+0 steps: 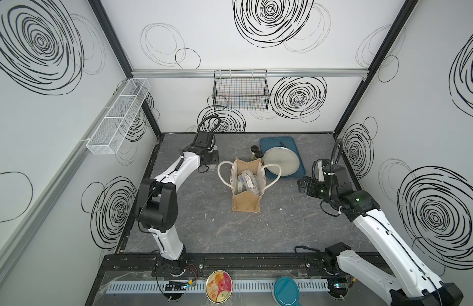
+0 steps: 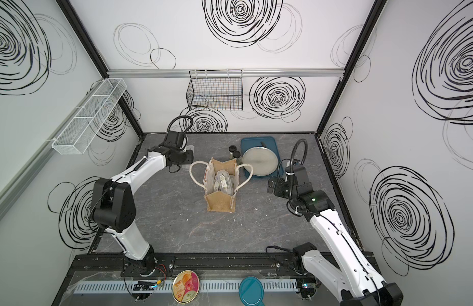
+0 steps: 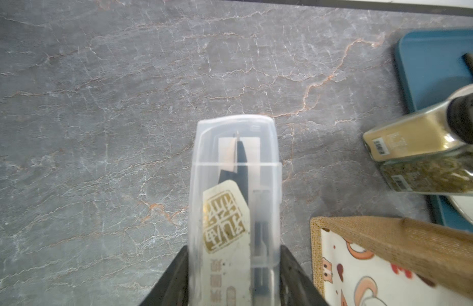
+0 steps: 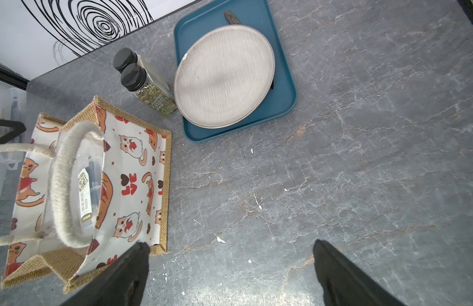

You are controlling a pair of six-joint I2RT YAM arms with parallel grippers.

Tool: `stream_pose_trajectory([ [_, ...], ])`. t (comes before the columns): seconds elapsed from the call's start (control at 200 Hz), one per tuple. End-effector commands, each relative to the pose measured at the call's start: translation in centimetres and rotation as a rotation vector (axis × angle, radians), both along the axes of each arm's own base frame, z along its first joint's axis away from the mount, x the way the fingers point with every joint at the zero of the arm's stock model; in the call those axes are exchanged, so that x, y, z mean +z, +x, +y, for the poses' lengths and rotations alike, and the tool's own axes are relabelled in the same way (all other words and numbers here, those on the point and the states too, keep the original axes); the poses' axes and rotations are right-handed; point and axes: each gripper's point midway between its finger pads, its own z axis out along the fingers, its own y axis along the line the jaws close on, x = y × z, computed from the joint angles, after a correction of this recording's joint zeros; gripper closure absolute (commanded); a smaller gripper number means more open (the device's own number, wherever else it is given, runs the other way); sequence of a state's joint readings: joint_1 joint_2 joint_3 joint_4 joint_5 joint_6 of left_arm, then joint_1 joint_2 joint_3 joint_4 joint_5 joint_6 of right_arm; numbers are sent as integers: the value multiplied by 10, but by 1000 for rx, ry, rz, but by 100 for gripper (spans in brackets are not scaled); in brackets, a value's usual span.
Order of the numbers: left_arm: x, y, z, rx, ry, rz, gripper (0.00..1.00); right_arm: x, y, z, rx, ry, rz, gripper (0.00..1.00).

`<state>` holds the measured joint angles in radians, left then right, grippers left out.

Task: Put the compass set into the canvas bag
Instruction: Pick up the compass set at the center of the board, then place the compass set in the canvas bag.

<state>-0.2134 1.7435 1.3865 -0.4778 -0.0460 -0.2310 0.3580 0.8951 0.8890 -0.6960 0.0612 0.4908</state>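
Left wrist view showed the left gripper (image 3: 234, 251) clamped on the clear-cased compass set (image 3: 236, 169), above the table (image 3: 97, 106) just beside the canvas bag (image 3: 405, 238); the right gripper (image 4: 230, 242) stood wide open.

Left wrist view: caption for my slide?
Left tool grips clear plastic compass case beside tan woven canvas bag on grey marble tabletop.

Tan cat-print canvas bag (image 4: 132, 185), teal tray (image 4: 284, 79), grey marbled table (image 4: 362, 159)
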Motion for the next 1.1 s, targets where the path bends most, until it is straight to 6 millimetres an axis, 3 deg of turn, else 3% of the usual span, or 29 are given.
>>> stream_pose_trajectory([
  [0.0, 38, -7, 2, 10, -22, -75, 62, 9, 3, 0, 9, 11, -45, 0],
  [0.255, 90, -49, -17, -19, -52, -167, 62, 6, 5, 5, 20, 37, -55, 0],
  [0.51, 139, -87, -63, -105, -91, -243, 61, 4, 5, 6, 27, 37, -55, 0],
  [0.65, 154, -102, -96, -159, -129, -273, 61, 4, 4, 6, 31, 42, -62, 0],
  [0.761, 152, -108, -126, -200, -191, -282, 61, 4, 3, 7, 35, 45, -59, 0],
  [0.856, 137, -109, -144, -231, -185, -264, 61, 5, 1, 6, 33, 50, -64, 0],
  [1.091, 89, -112, -163, -224, -247, -194, 61, 2, -7, 3, 22, 57, -61, 0],
])
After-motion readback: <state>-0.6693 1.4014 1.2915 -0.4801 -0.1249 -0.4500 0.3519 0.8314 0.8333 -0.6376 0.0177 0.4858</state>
